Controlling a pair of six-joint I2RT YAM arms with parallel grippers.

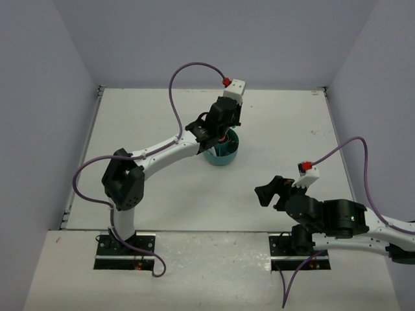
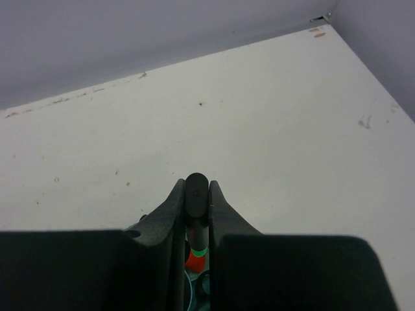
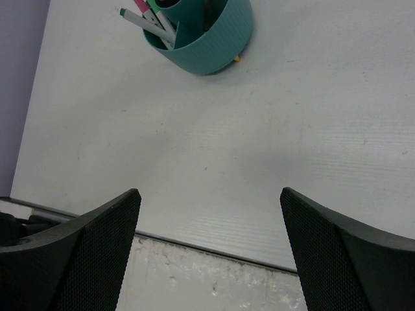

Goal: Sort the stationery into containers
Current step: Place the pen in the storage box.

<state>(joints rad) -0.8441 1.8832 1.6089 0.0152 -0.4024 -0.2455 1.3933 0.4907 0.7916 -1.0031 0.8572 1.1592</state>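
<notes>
Now left gripper (image 2: pixel 196 194) clamped on black-capped pen (image 2: pixel 196 183) over teal organizer (image 1: pixel 224 155); right gripper (image 3: pixel 209 193) spread wide, hovering over table (image 1: pixel 162 201), well apart.

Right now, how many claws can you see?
2. The left claw is over the teal organizer, shut on a dark-capped marker; the right claw hangs open above the table's near side.

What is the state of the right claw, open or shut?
Open. In the right wrist view the right claw has its two fingers far apart, with only bare table between them.
</notes>
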